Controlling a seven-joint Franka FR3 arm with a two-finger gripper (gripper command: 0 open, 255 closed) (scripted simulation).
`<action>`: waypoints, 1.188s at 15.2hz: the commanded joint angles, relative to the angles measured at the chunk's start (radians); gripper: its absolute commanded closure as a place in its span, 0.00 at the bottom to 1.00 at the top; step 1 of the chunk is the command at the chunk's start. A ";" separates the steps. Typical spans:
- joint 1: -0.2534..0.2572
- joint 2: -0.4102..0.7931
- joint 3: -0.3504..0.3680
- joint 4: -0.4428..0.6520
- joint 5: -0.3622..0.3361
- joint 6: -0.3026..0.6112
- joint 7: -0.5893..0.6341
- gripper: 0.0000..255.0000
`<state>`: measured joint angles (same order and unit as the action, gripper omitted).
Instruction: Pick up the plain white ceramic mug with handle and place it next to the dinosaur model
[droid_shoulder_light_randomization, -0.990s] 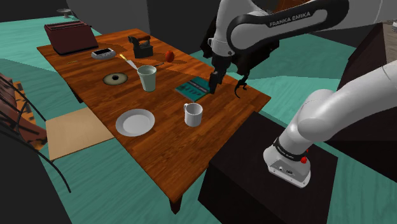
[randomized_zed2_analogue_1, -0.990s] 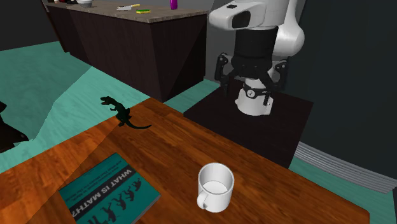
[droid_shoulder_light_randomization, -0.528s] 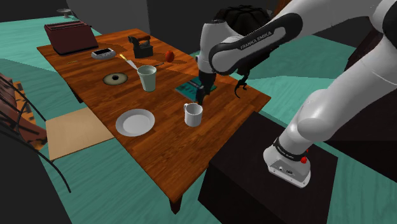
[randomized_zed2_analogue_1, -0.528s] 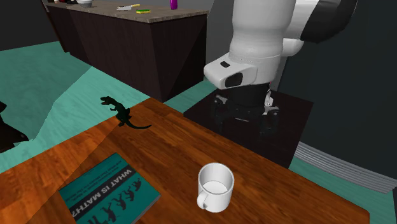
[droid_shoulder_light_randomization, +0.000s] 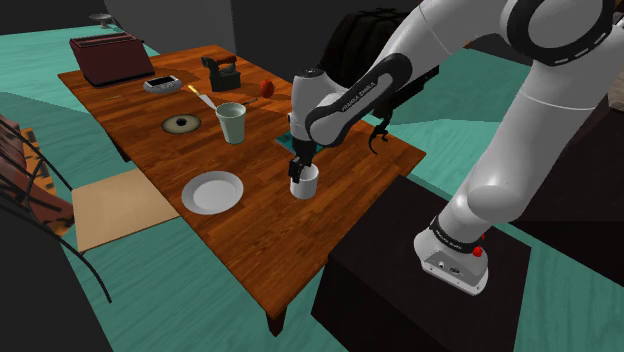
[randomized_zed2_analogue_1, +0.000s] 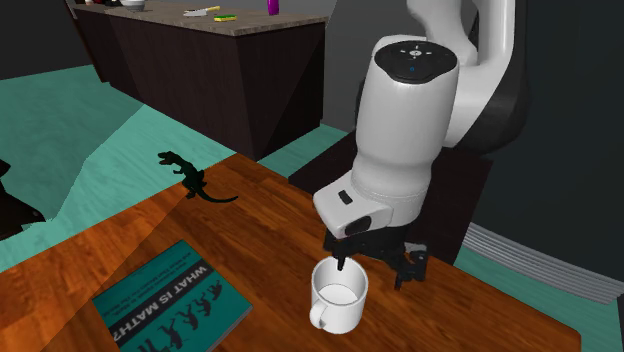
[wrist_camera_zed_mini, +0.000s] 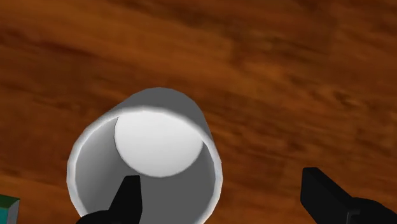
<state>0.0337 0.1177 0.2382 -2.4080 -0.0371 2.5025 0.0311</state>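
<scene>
**Pincer.** Black two-finger gripper (randomized_zed2_analogue_1: 372, 268) on a white arm, pointing down over the wooden table (randomized_zed2_analogue_1: 250, 240). The jaws stand wide apart. In the wrist view (wrist_camera_zed_mini: 226, 197) one finger (wrist_camera_zed_mini: 129, 198) hangs over the mouth of the mug. The other finger (wrist_camera_zed_mini: 326, 194) is outside it, well clear of the wall. One side of the mug's wall lies between them. No contact can be made out, and nothing is clasped. In the shoulder view the gripper (droid_shoulder_light_randomization: 300, 170) sits just above the mug's rim.

**Mug.** Plain white, with handle (randomized_zed2_analogue_1: 338, 295), upright on the table directly beneath the pincer. Its interior is bare (wrist_camera_zed_mini: 153, 153). Its handle is on the side away from the arm. Seen also at (droid_shoulder_light_randomization: 303, 182).

**Dinosaur model.** Small and dark (randomized_zed2_analogue_1: 190, 178), standing near the table's edge, well apart from the pincer and the mug. Seen also at (droid_shoulder_light_randomization: 378, 135).

**Book.** Teal cover with white lettering (randomized_zed2_analogue_1: 170, 300), lying flat near the pincer, off to one side of the mug and the dinosaur model, apart from both.

**Plate.** White (droid_shoulder_light_randomization: 212, 191), on the table beyond the mug from the pincer.

**Cup.** Pale green (droid_shoulder_light_randomization: 231, 122), upright, well apart from the pincer.
</scene>
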 joint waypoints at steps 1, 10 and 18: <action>0.003 0.043 -0.004 0.011 -0.020 0.031 0.013 0.00; 0.015 0.139 -0.022 0.008 -0.065 0.128 0.046 0.00; 0.015 0.139 -0.022 0.008 -0.065 0.128 0.046 1.00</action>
<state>0.0489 0.2571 0.2158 -2.4003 -0.1024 2.6302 0.0767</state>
